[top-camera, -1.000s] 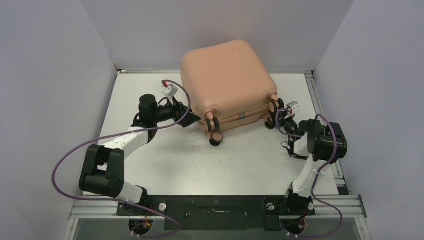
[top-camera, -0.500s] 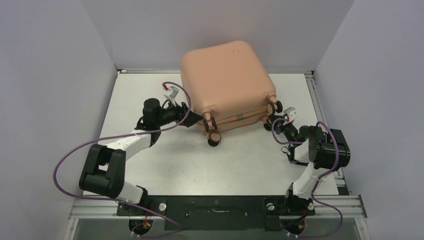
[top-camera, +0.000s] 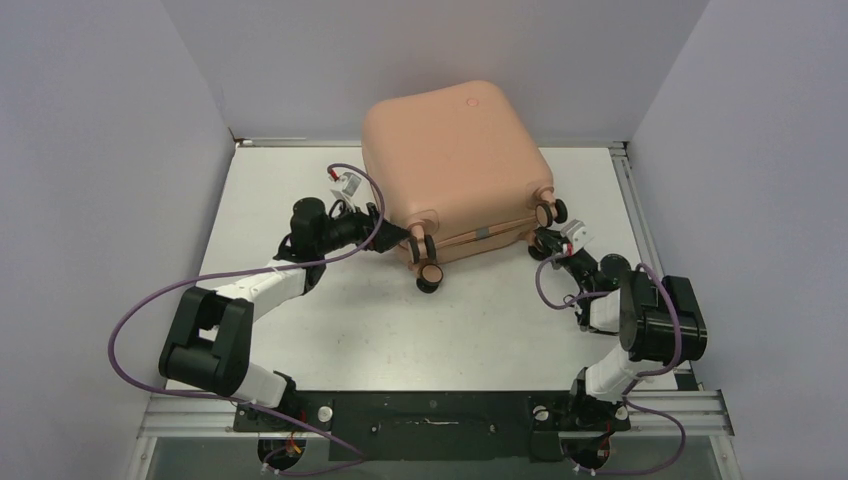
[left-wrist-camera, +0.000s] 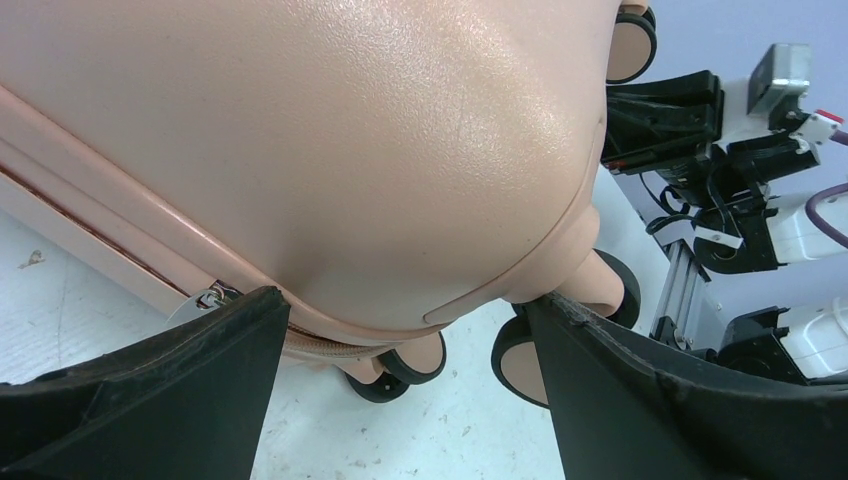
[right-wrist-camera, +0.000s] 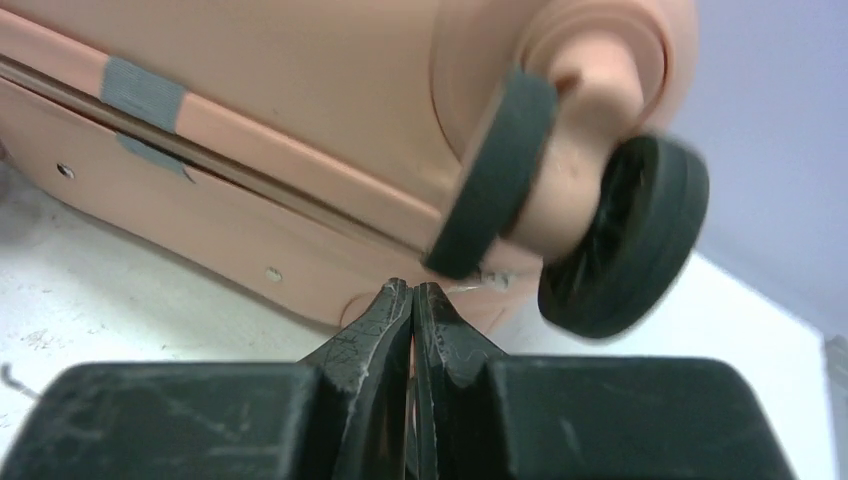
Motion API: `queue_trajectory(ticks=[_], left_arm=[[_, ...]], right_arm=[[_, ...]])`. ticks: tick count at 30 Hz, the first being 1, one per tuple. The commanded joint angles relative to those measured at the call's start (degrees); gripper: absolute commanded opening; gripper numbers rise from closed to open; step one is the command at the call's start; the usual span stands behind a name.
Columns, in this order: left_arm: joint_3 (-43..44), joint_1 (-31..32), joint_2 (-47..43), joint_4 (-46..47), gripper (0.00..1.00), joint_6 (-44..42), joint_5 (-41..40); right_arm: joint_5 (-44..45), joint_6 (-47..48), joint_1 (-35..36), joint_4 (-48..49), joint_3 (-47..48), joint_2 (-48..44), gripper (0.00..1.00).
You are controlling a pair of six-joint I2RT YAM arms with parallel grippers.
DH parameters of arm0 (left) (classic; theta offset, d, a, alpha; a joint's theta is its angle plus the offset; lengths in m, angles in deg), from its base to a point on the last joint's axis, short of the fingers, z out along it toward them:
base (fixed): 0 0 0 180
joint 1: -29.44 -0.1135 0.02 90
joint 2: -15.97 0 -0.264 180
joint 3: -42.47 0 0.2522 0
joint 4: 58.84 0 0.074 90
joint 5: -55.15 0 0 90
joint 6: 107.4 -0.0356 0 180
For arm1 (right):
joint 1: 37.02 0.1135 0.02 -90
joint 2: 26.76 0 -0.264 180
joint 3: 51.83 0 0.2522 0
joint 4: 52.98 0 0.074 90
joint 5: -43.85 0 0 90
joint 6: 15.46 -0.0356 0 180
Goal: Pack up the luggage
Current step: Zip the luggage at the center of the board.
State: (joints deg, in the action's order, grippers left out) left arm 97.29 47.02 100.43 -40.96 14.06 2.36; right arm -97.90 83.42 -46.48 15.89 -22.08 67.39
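Observation:
The peach-pink luggage (top-camera: 455,165) lies closed at the back of the table, its wheels (top-camera: 432,276) facing the near edge. My left gripper (top-camera: 396,240) is open at its near-left corner. In the left wrist view the shell (left-wrist-camera: 330,150) fills the top between my spread fingers (left-wrist-camera: 150,390), and a metal zipper pull (left-wrist-camera: 205,298) sits by the left finger. My right gripper (top-camera: 545,241) is shut, its tips against the lower shell edge below the right wheels (right-wrist-camera: 620,240). In the right wrist view the gripper (right-wrist-camera: 412,292) is at the seam. A grey tape patch (right-wrist-camera: 140,100) crosses the seam.
The white table (top-camera: 330,320) is walled by purple-grey panels on the left, back and right. An aluminium rail (top-camera: 640,225) runs along the right edge. Purple cables loop from both arms. My right arm (left-wrist-camera: 720,130) shows in the left wrist view beyond the suitcase.
My right arm has swung its elbow down and pushed the shut gripper left and in under the right wheels. My left gripper has edged right against the corner. The suitcase has barely moved.

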Motion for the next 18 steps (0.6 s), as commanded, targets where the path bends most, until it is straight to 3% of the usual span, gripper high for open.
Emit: queue_trajectory(ticks=[1,4,9,18], left_arm=[[0.6,1.6,1.4,3.0,0.92,1.3,-2.0],[0.5,1.4,1.3,2.9,0.92,1.0,-1.9],[0.6,1.1,1.3,2.9,0.92,0.9,-1.6],[0.3,0.6,1.3,3.1,0.92,0.7,-1.2]], right_arm=[[0.9,7.7,2.8,1.9,1.6,-5.7,0.05],[8.5,9.4,3.0,-4.8,3.5,-6.7,0.23],[12.6,8.5,2.9,-6.0,4.7,-5.8,0.49],[16.8,9.2,0.3,-5.4,5.9,-3.2,0.54]])
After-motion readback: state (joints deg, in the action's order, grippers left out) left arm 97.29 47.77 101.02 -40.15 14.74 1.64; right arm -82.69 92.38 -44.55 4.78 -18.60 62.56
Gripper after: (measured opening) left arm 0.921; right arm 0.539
